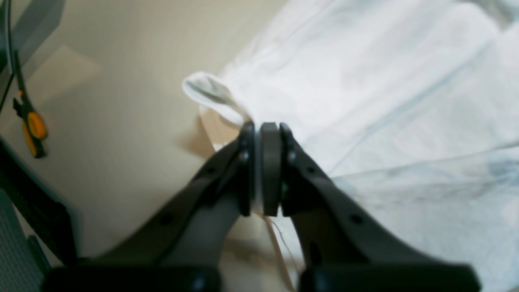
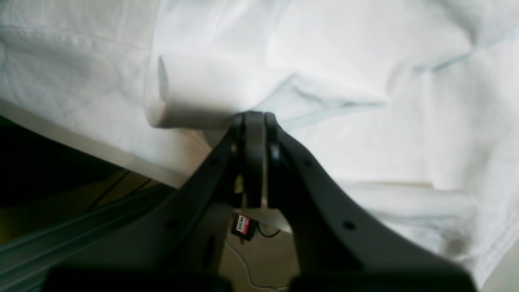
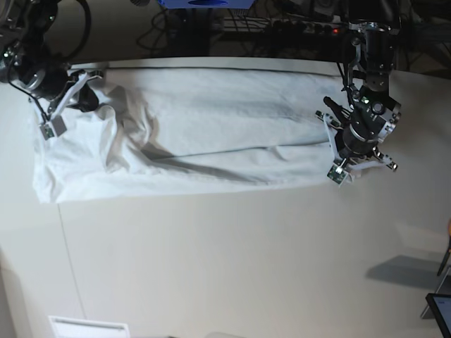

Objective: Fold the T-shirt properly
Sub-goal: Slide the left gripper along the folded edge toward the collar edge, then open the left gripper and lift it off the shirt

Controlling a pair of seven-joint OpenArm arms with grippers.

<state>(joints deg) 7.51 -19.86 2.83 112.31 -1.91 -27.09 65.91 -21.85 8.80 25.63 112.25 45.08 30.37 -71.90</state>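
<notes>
The white T-shirt (image 3: 211, 134) lies stretched in a long band across the far part of the table, rumpled toward the left end. In the base view my left gripper (image 3: 344, 141) sits at the cloth's right end. The left wrist view shows that gripper (image 1: 263, 125) shut, with a thin layer of T-shirt (image 1: 365, 101) pinched between its pads and a small loop of cloth poking out past the tips. My right gripper (image 3: 84, 100) is at the far left end. Up close, the right gripper (image 2: 254, 115) is shut on a bunched fold of the T-shirt (image 2: 324, 61).
The beige table (image 3: 225, 253) stretches out in front of the shirt. An orange and black hand tool (image 1: 32, 125) lies at the table's left in the left wrist view. Cables and equipment (image 3: 282, 28) run behind the far edge. A dark object (image 3: 440, 310) sits at the lower right corner.
</notes>
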